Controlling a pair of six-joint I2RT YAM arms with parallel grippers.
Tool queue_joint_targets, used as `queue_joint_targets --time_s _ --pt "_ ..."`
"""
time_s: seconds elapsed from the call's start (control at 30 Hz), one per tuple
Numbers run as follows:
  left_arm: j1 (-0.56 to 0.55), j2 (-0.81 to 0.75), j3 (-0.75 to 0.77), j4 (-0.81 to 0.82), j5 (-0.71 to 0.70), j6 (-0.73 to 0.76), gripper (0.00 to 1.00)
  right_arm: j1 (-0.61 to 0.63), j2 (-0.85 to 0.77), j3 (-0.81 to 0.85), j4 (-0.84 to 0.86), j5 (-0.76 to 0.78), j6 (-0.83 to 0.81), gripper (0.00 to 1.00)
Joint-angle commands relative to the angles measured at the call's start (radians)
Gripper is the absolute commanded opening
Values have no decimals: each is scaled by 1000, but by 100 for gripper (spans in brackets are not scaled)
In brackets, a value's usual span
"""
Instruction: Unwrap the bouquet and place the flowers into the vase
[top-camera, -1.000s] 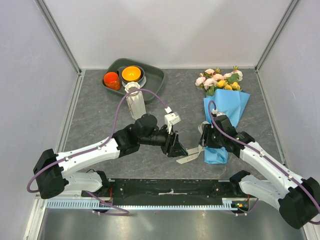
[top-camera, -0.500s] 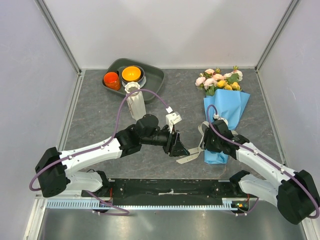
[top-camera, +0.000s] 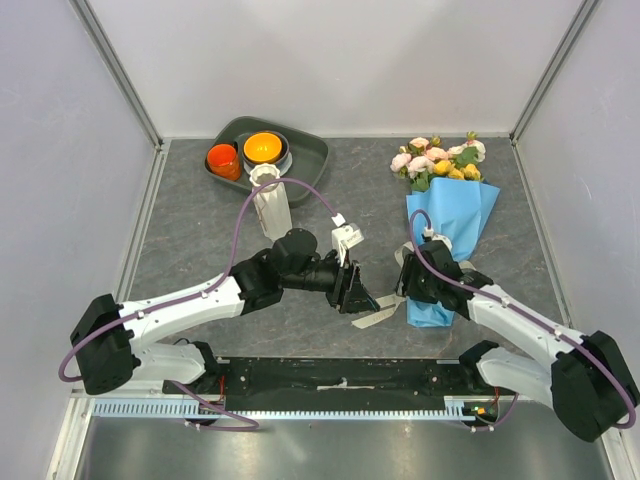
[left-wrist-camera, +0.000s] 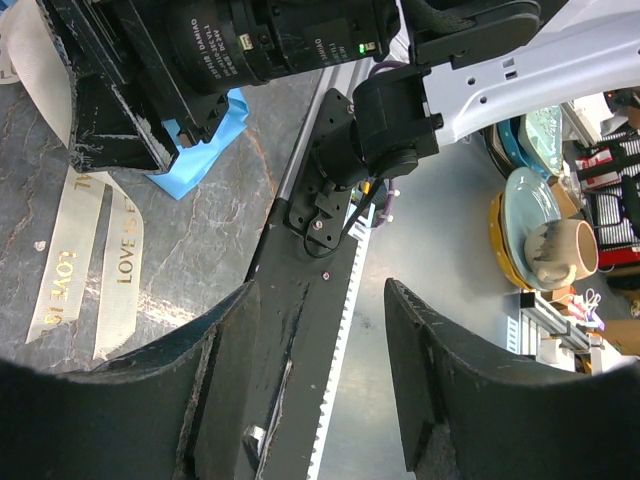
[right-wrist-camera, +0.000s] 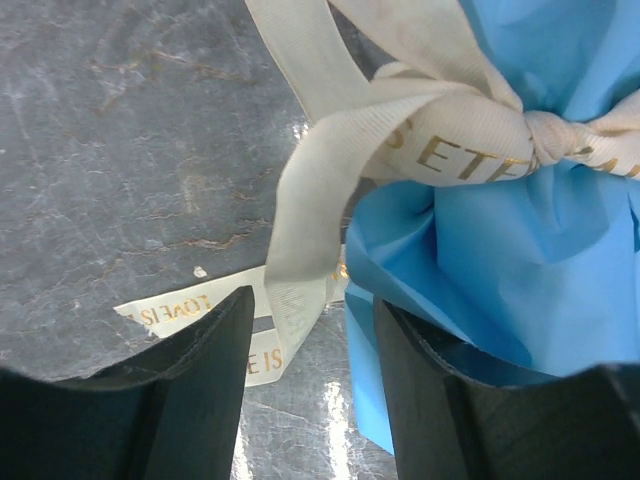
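Observation:
The bouquet lies at the right of the table, a blue paper cone (top-camera: 452, 225) with the flowers (top-camera: 438, 160), pink and yellow, at its far end. A printed cream ribbon (right-wrist-camera: 470, 125) is still knotted round the cone, and its tails (top-camera: 378, 316) trail left on the table. My right gripper (top-camera: 412, 285) is at the cone's narrow end. It is open (right-wrist-camera: 312, 310), with a ribbon loop (right-wrist-camera: 300, 270) hanging between its fingers and blue paper by the right finger. My left gripper (top-camera: 358, 296) hovers open (left-wrist-camera: 320, 300) just left of the tails (left-wrist-camera: 85, 250), holding nothing. The white ribbed vase (top-camera: 271, 203) stands upright at centre-left.
A dark grey tray (top-camera: 312, 152) at the back left holds an orange bowl (top-camera: 263, 148) and an orange cup (top-camera: 222, 159), just behind the vase. The black base rail (top-camera: 340, 378) runs along the near edge. Walls close in the table's sides and back.
My right gripper has shifted slightly left along the cone's narrow end and its jaws have widened a little. The left gripper has barely moved.

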Motion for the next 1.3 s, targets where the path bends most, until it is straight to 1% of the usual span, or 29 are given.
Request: queue_joint_targets --time_s 0.0,0.07,0.17,0.3,0.5,0.67,0.73,0.77,0.8,0.87,0.9,1.0,1.1,1.23,1.27 --pt "-6 -3 0 37 -24 -17 60 4 -50 27 40 41 -21 61" --pt "-7 6 12 34 -19 -17 60 4 -30 45 39 38 -31 63" --pt "-7 12 15 35 -16 -16 60 4 -12 51 60 30 -37 62" --pt "-6 5 3 35 -21 -22 60 4 19 57 97 36 -41 54" --pt "-7 -25 -24 26 -37 -19 60 6 59 33 151 21 -27 48" --pt "-6 -29 -26 20 -45 -13 60 7 68 20 183 -3 -13 34" --pt "-7 -29 -24 14 -39 -14 60 7 60 30 178 -27 -5 32" --pt "-7 -29 -28 14 -40 -13 60 7 54 28 182 -30 -2 29" --pt "-7 -26 -28 14 -42 -8 61 7 48 27 191 -33 4 21" --pt "-7 -26 -29 12 -53 -5 61 7 37 39 186 -40 4 10" --pt "-6 -25 -28 9 -51 -5 61 7 34 48 163 -40 8 0" --pt "-7 -28 -29 7 -56 -3 62 7 -18 76 131 -59 16 0" --pt "-7 -26 -28 -8 -68 4 62 7 -123 94 88 -45 21 0" --pt "-7 -12 -21 -11 -70 10 63 7 -188 90 34 -17 38 1" --pt "-7 -9 -21 -13 -73 13 63 7 -187 83 31 -28 39 8"
